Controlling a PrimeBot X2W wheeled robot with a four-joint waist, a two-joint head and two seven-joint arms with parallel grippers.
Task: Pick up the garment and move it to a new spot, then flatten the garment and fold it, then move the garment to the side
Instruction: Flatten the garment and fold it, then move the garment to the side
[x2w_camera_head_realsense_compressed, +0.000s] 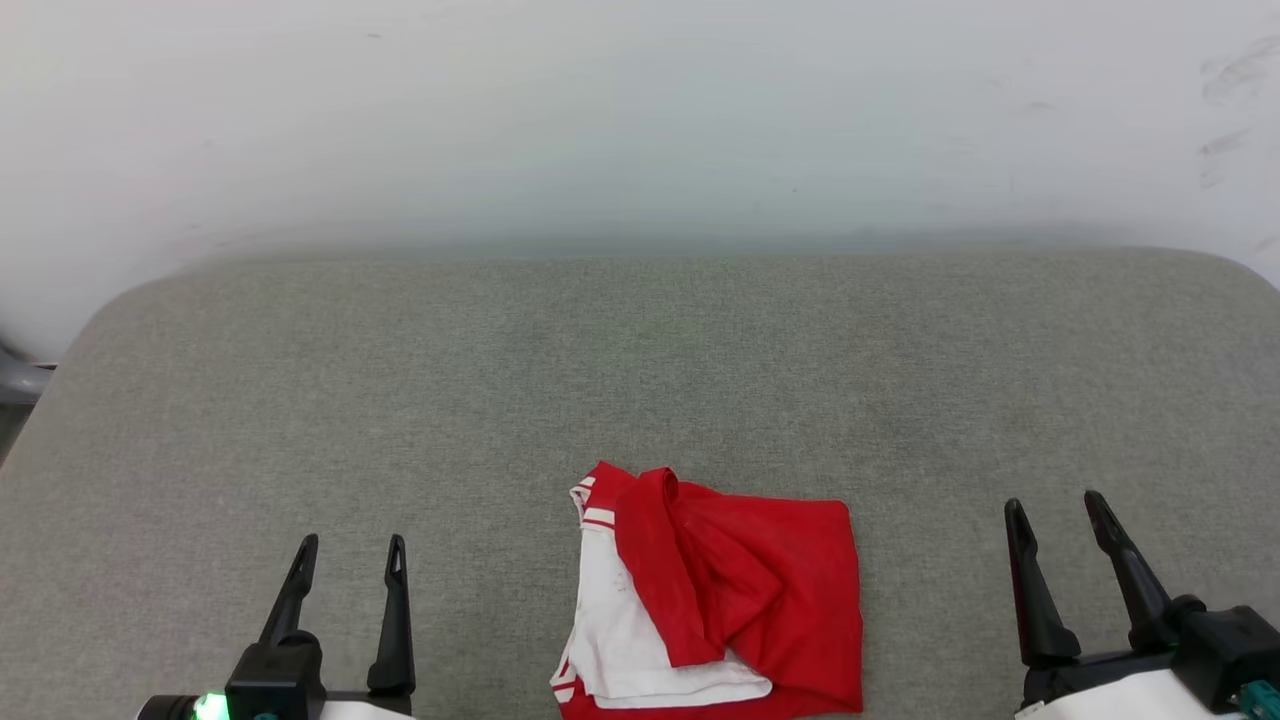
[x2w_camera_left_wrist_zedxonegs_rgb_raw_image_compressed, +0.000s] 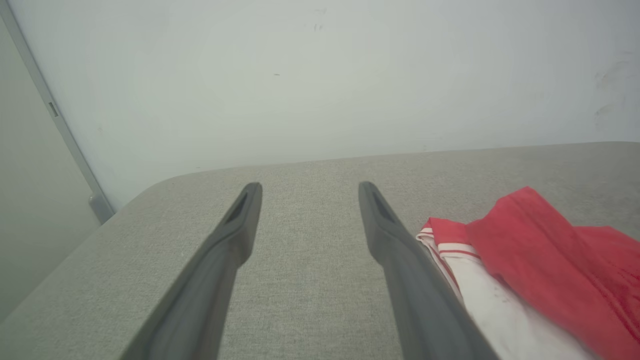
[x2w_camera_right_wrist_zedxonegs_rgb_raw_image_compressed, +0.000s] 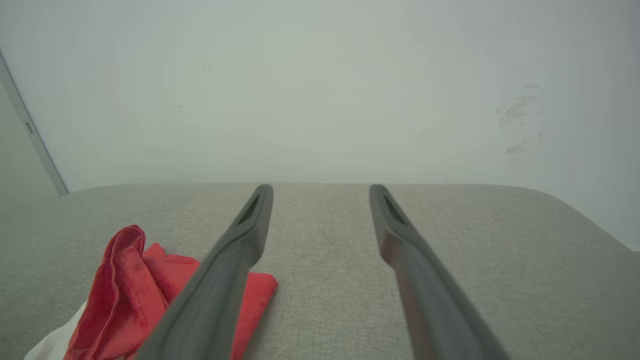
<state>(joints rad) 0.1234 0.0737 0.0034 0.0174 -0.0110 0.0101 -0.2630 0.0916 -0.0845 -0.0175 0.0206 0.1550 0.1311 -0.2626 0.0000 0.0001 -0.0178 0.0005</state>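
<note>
The garment lies crumpled near the front middle of the grey padded table: red cloth bunched over a white sleeve with red-and-white striped trim. My left gripper stands open at the lower left, well apart from it, nothing between its fingers. At the lower right my right gripper is open too and empty. In the left wrist view the garment sits right of the open left gripper. In the right wrist view the garment lies left of the open right gripper, partly behind its left finger.
A pale wall rises right behind the table's far edge. The table's rounded corners show at far left and far right. A grey frame post stands beyond the left corner.
</note>
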